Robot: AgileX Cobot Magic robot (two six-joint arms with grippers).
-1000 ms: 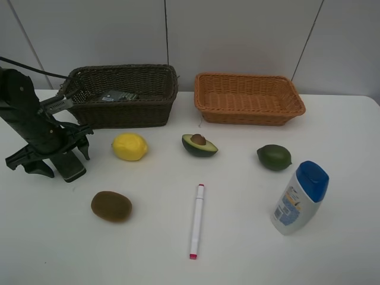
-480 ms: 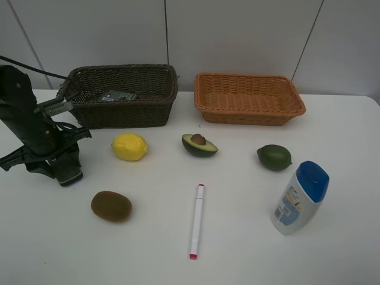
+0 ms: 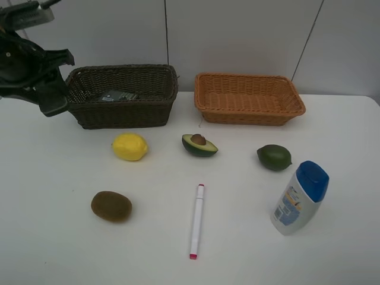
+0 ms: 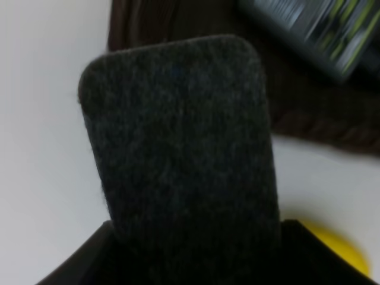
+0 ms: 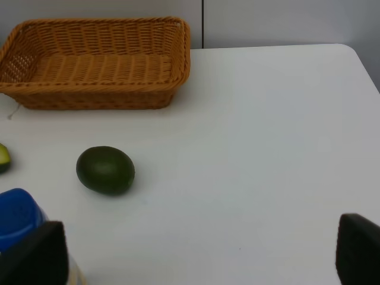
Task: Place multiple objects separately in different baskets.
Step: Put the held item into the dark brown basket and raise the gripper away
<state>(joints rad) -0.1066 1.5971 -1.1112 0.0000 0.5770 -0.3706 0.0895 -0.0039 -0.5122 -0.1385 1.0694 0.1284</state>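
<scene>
My left gripper [image 3: 46, 89] is raised at the left end of the dark brown basket [image 3: 122, 114], shut on the dark rectangular block [image 3: 53, 101]. The block fills the left wrist view [image 4: 178, 148]. The flat dark grey package lies in that basket. On the table lie the lemon [image 3: 129, 146], kiwi [image 3: 111, 206], halved avocado [image 3: 199, 144], marker [image 3: 196, 221] and green round fruit [image 3: 274, 157]. The blue-capped bottle [image 3: 300, 198] stands at the right. The orange-tan basket [image 3: 249, 113] holds nothing. My right gripper [image 5: 199, 255] is open over bare table, out of the high view.
Both baskets stand side by side at the back of the white table [image 3: 332, 249], against a grey wall. The right wrist view shows the green fruit [image 5: 105, 170], the orange-tan basket [image 5: 95, 98] and the bottle's cap [image 5: 21, 214].
My left arm has lifted the block off the table left of the lemon and carried it up and back to the dark basket's left end. Everything else is unmoved.
</scene>
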